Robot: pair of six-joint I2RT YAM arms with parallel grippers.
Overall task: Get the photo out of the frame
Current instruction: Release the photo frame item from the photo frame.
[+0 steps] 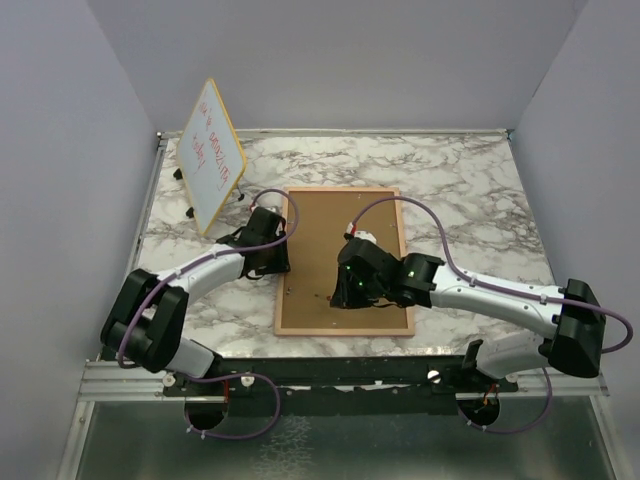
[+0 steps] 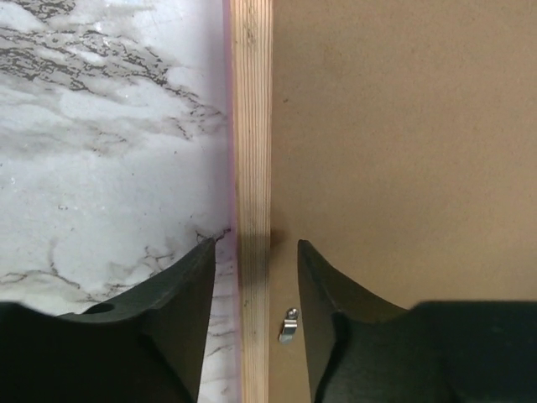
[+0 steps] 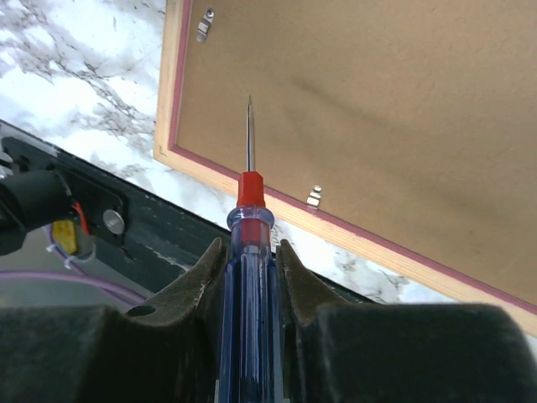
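Brown fibreboard [image 1: 340, 245] side up on the marble desk [image 1: 460, 190], hides the photo inside the frame [image 1: 345, 329] with one metal clip turned aside, straddles the left rail [image 2: 252, 126] with the left pincer [image 2: 256, 252] parted, clamps a screwdriver [image 3: 252, 191] in the right pincer [image 3: 249, 248] near one clip: barely begun.

Marble table [image 1: 460, 190] bears a tilted whiteboard [image 1: 212, 155]; screwdriver [image 3: 249, 252] has blue handle.

White-black arms [image 1: 205, 268], purple cables [image 1: 400, 199]

one frame [image 1: 320, 230], one whiteboard [image 1: 212, 155], one screwdriver [image 3: 249, 252], two arms [image 1: 200, 272] [image 1: 490, 293], two metal clips [image 3: 204, 23] [image 3: 315, 197] by one corner
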